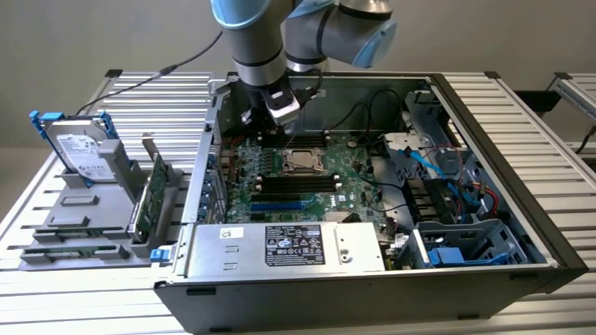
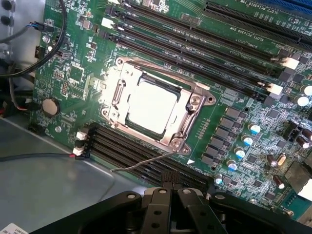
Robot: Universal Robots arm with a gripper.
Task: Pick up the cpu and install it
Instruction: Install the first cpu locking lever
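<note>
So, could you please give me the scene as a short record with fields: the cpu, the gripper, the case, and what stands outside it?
cpu: cpu lies in the socket on the motherboard, with a metal frame around it
gripper: gripper shut, holding nothing, over the memory slots next to the socket
case: computer case open on top
outside the case: hard drive upright in a grey holder, on the exterior view's left
</note>
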